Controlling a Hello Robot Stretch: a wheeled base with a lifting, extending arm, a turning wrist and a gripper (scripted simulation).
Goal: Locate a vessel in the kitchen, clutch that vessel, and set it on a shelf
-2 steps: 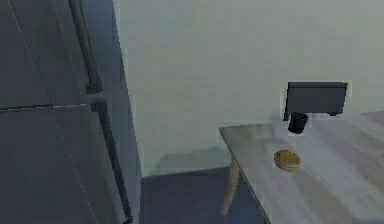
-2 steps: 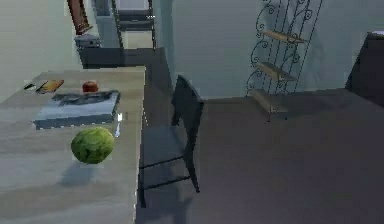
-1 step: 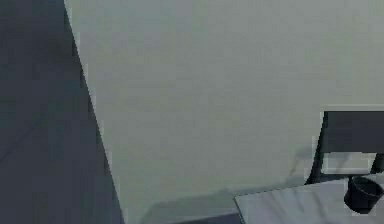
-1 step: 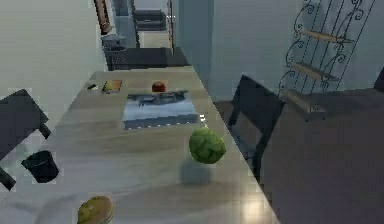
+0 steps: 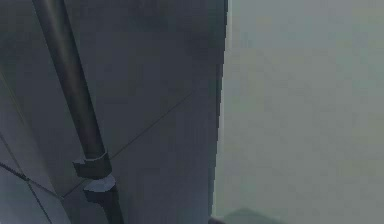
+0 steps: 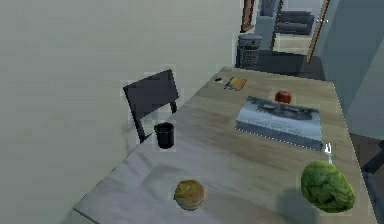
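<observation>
Counter of pale wood with a dark cup standing near its edge just beside a dark chair; best, I judge, to square the base up with the cup before reaching, clear of the chair; the gripper's state cannot be told.

- A dark panel with a pole-like handle stands close ahead, blocking the forward view's left and middle; a pale wall closes the right.
- On the desk, bare wood lies open between the dark cup, the bun and the flat grey stack.
- A green lettuce crowds the near right corner.
- A chair stands against the desk's left edge, just beyond the cup.
</observation>
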